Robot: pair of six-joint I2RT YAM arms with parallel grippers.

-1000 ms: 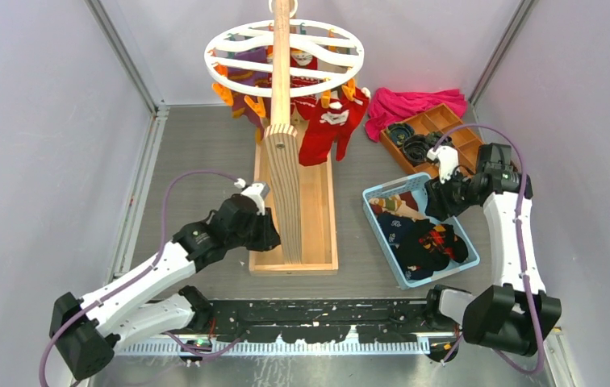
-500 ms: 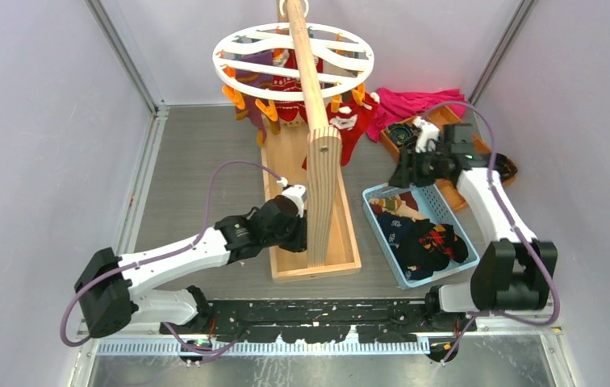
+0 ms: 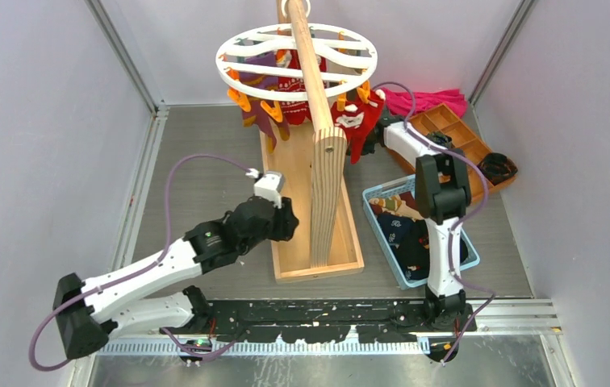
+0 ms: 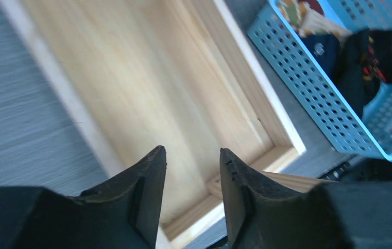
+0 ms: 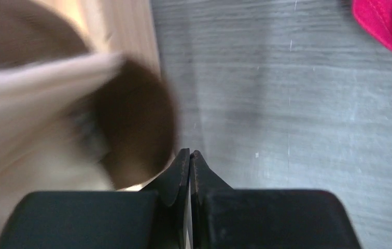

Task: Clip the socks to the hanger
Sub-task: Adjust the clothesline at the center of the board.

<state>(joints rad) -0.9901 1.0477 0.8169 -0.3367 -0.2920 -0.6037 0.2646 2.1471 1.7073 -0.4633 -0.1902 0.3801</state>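
Note:
The white ring hanger (image 3: 296, 55) hangs on a leaning wooden post (image 3: 318, 121) set in a long wooden base (image 3: 294, 173). Red and purple socks (image 3: 354, 121) are clipped under the ring with orange pegs. More socks (image 3: 403, 234) lie in the blue basket (image 3: 382, 193). My left gripper (image 3: 286, 218) stands open over the base's left wall, and in the left wrist view nothing sits between its jaws (image 4: 192, 153). My right gripper (image 3: 370, 139) is stretched out beside the hanging red socks, shut and empty (image 5: 190, 152). Left of it, a brown and white blur (image 5: 131, 124) fills the right wrist view.
A pink cloth (image 3: 427, 101) and a wooden compartment tray (image 3: 455, 133) lie at the back right, with a black item (image 3: 497, 168) in the tray's right end. The basket (image 4: 308, 88) stands right of the wooden base (image 4: 147, 78). Grey walls close in both sides.
The hanger stand has slid right and its post now leans. My right arm swung from above the basket up to the hanging red socks. My left gripper drew back from the post.

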